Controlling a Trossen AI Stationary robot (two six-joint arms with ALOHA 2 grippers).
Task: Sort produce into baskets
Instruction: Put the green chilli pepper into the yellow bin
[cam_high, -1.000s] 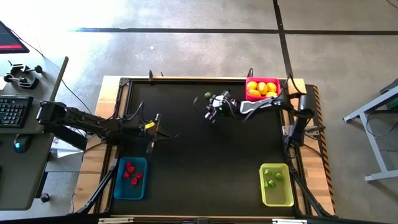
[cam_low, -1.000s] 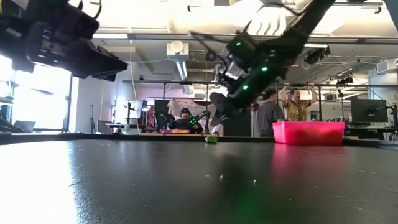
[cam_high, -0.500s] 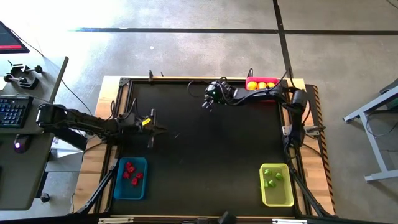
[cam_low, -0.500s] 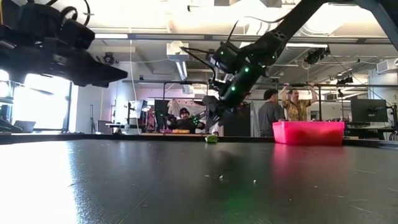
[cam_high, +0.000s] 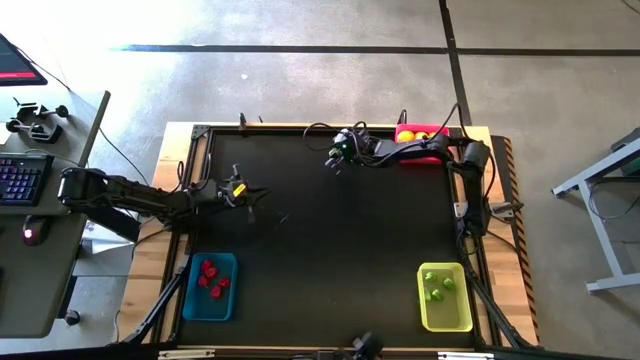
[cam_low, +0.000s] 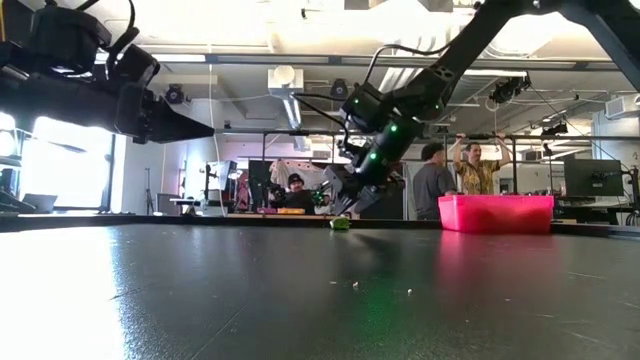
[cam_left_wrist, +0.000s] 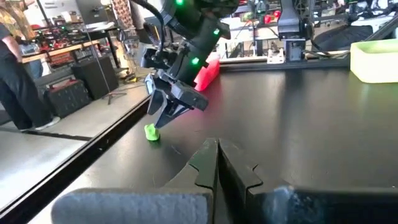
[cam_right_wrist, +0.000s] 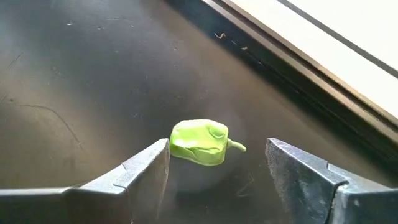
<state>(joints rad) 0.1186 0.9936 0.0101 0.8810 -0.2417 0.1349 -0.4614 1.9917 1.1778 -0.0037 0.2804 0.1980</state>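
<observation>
One green piece is left loose on the table, up near the 12 o'clock edge, and the right gripper is right on top of it. Fingers spread wide, one either side of the little green vegetable, neither touching it as far as the wrist view shows. It looks like the pick-up step: by this reading the jaws need to come down a touch more and close across the piece, then carry it down to the yellow-green basket at 5 o'clock, where other green bits already sit.

Over at 9 o'clock the left gripper hangs above the table, fingers pressed together on nothing, just waiting. Its wrist camera catches the right gripper poised just over the green piece.

Red pieces lie in the blue basket at 7 o'clock. The pink-red basket at 1 o'clock is half covered by the right arm from above; only a couple of yellow tops peek out, so its count cannot be told. From table height the green piece is a small speck at the far edge, and whether the fingertips have reached the surface is hard to make out. People stand in the room beyond, well apart from the table.
</observation>
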